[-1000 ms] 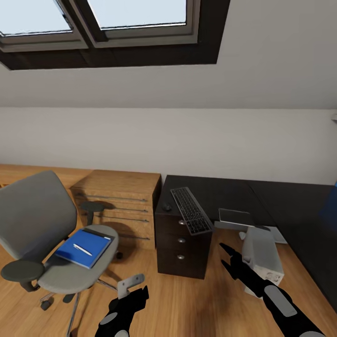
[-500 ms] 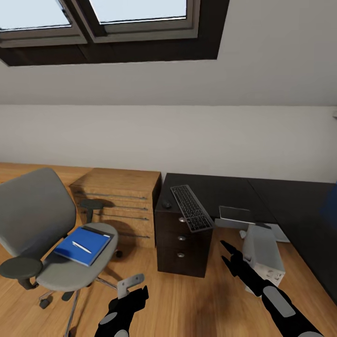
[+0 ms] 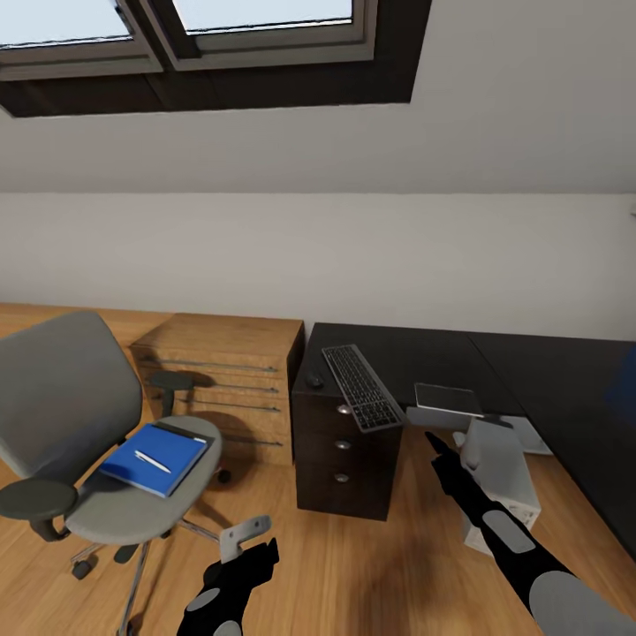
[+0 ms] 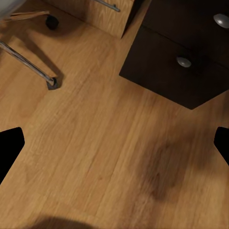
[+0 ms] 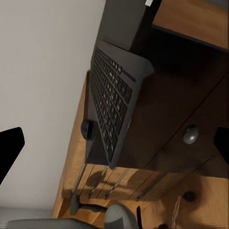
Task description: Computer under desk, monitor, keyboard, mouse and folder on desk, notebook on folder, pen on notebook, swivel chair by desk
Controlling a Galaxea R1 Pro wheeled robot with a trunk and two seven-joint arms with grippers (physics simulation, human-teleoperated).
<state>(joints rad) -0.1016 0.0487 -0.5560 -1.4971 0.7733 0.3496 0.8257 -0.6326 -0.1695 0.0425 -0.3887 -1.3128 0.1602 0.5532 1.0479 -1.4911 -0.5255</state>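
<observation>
Right gripper (image 3: 435, 441) is up in the air, its jaws apart and empty, pointing at the black desk (image 3: 424, 358). Just ahead of those jaws lies the keyboard (image 3: 361, 387), set at a slant with its near end hanging past the desk edge above the drawer unit (image 3: 341, 464). The mouse (image 3: 314, 381) sits just beyond the keyboard from the jaws, close to it on the desk corner. Beside the right gripper, on the floor under the desk, stands the pale computer tower (image 3: 499, 472).

Left gripper (image 3: 256, 548) hangs low over the wooden floor (image 4: 100, 157), jaws spread wide, nothing between them. Well off to its outer side is the swivel chair (image 3: 84, 442), carrying the blue folder (image 3: 155, 457) with the pen (image 3: 152, 461) lying on top.
</observation>
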